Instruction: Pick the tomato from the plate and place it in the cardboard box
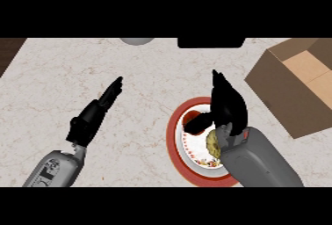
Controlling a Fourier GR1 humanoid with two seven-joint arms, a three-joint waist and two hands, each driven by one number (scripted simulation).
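**Over the plate, right hand above the tomato**

From the head view: the right hand [227,107] sits above the red-rimmed plate [174,140] on the speckled bench [149,66]; its thumb reaches out over the tomato [193,118], which shows as a red patch at the plate's upper part, mostly hidden by the thumb and palm; a yellowish item [213,143] lies on the plate just beside the wrist; the cardboard box [295,85] stands open to the right of the plate, near it but apart; the left hand [107,99] rests over the bench well left of the plate, fingers straight and pressed together, holding nothing; a grey round object [136,41] and a dark object [211,42] sit at the far edge.
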